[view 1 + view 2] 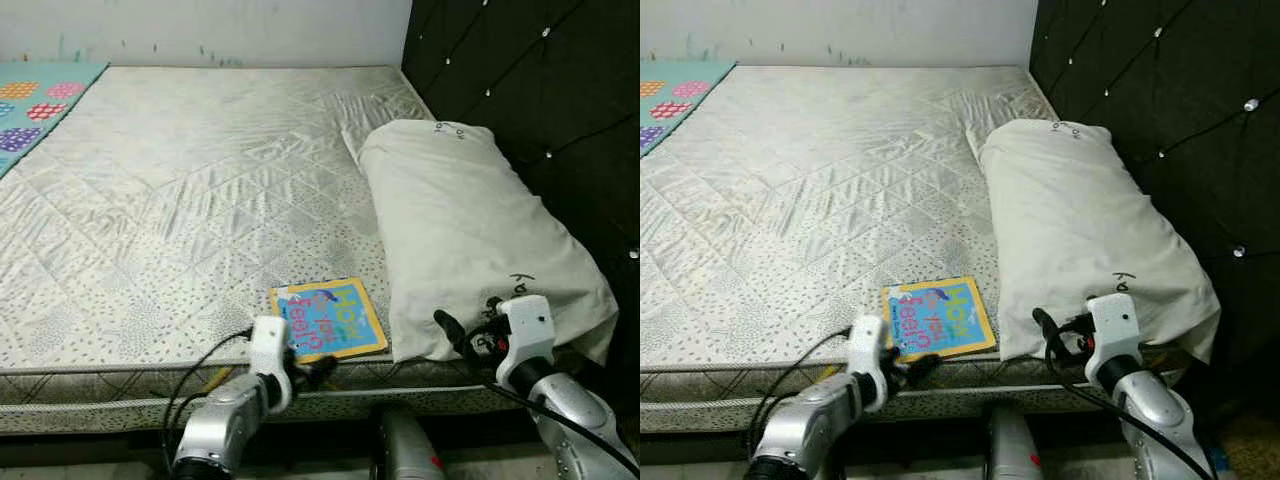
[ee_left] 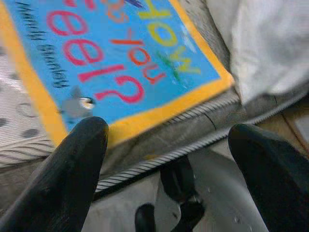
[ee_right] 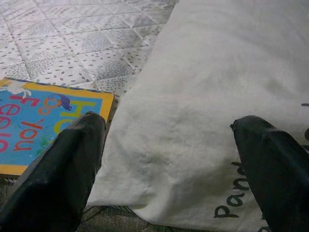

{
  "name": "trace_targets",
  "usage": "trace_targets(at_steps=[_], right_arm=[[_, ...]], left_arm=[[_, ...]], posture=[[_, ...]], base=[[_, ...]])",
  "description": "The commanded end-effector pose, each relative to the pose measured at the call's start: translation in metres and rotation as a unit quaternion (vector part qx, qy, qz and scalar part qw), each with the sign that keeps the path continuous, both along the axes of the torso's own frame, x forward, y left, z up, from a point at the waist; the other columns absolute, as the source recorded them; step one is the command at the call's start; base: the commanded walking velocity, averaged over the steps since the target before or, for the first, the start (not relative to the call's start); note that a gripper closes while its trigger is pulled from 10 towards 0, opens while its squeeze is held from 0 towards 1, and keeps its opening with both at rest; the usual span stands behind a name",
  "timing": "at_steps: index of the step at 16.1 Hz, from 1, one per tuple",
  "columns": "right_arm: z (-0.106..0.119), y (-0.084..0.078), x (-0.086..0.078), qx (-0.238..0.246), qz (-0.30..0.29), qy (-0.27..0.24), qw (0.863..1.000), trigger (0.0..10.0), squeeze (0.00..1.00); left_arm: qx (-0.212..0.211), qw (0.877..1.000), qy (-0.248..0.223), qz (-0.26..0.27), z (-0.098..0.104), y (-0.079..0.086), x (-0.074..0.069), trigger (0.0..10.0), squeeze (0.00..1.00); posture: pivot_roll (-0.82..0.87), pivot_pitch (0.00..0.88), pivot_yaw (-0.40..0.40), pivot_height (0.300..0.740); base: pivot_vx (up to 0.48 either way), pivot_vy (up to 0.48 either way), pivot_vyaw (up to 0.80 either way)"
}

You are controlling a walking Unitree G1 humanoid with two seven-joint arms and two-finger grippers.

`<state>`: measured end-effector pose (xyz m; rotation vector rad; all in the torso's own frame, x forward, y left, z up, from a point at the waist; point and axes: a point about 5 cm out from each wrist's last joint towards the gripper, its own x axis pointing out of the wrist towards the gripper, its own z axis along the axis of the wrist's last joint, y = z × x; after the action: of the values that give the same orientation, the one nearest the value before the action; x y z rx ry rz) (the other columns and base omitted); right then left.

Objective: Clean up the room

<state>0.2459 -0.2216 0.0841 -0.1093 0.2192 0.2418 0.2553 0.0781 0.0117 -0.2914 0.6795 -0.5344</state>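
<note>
Book (image 1: 328,319) at mattress (image 1: 180,200) edge beside pillow (image 1: 460,230), both grippers' fingers (image 2: 67,179) spread, empty.

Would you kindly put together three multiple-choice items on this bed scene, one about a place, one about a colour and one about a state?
1. Where does the book lie?
A. at the mattress edge, beside the pillow
B. on top of the pillow
C. on the floor

2. What colour is the book's border?
A. green
B. yellow-orange
C. black

3. How does the left gripper stand?
A. shut on the book
B. shut on the pillow
C. open, short of the book's near edge

Answers: 1 A, the head views show it flat on the mattress at its front edge, just left of the pillow. 2 B, a yellow-orange band frames the blue cover. 3 C, the left wrist view shows both black fingers spread wide with nothing between them. The right gripper is likewise open at the pillow's near end.
</note>
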Motion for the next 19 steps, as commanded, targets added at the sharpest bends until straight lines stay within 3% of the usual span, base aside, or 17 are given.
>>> trace_targets(at_steps=[1, 3, 5, 8, 9, 10, 11, 15, 19], right_arm=[[0.001, 0.000, 0.002, -0.001, 0.001, -0.005, 1.000, 10.0, 0.00], [0.000, 0.003, 0.003, 0.000, 0.003, -0.005, 1.000, 10.0, 0.00], [0.000, 0.005, 0.005, 0.001, 0.004, -0.008, 1.000, 10.0, 0.00], [0.001, 0.004, 0.006, 0.002, 0.004, -0.009, 1.000, 10.0, 0.00], [0.000, 0.004, 0.007, 0.001, 0.005, -0.009, 1.000, 10.0, 0.00], [0.000, 0.005, 0.007, 0.002, 0.006, -0.009, 1.000, 10.0, 0.00], [0.000, 0.006, 0.007, 0.003, 0.007, -0.010, 1.000, 10.0, 0.00], [0.000, 0.008, 0.009, 0.005, 0.005, -0.012, 1.000, 10.0, 0.00], [-0.003, 0.008, 0.008, 0.007, 0.002, -0.010, 1.000, 10.0, 0.00]], left_arm=[[0.021, 1.000, -0.008, -0.021, 0.000, -0.005, 0.000, 10.0, 1.00], [0.047, 0.998, -0.014, -0.037, -0.001, -0.011, 0.003, 10.0, 1.00], [0.047, 0.998, -0.003, -0.031, -0.003, -0.011, 0.003, 10.0, 1.00], [0.032, 0.998, 0.044, 0.022, -0.012, -0.001, 0.001, 10.0, 1.00], [0.031, 0.998, 0.043, 0.017, -0.012, -0.002, 0.002, 10.0, 0.93], [0.038, 0.999, 0.039, 0.001, -0.011, -0.004, 0.002, 10.0, 0.55], [0.049, 0.998, 0.036, -0.028, -0.011, -0.009, -0.001, 10.0, 0.00], [0.070, 0.996, 0.023, -0.053, -0.011, -0.013, -0.002, 10.0, 0.00], [0.091, 0.994, 0.028, -0.061, -0.012, 0.002, -0.009, 10.0, 0.00]], posture=[[-0.22, 0.000, -0.023, 0.577], [-0.22, 0.000, -0.025, 0.577], [-0.22, 0.000, -0.025, 0.577], [-0.22, 0.000, -0.026, 0.577], [-0.22, 0.000, -0.027, 0.577], [-0.22, 0.000, -0.027, 0.577], [-0.22, 0.000, -0.025, 0.577], [-0.22, 0.000, -0.021, 0.577], [-0.20, 0.000, -0.017, 0.577]], base=[[0.000, 0.000, 0.00], [0.000, 0.000, 0.00], [0.000, 0.000, 0.00], [0.000, 0.000, 0.00], [0.000, 0.000, 0.00], [0.000, 0.000, 0.00], [0.000, 0.000, 0.00], [0.000, 0.000, 0.00], [0.000, 0.000, 0.00]])
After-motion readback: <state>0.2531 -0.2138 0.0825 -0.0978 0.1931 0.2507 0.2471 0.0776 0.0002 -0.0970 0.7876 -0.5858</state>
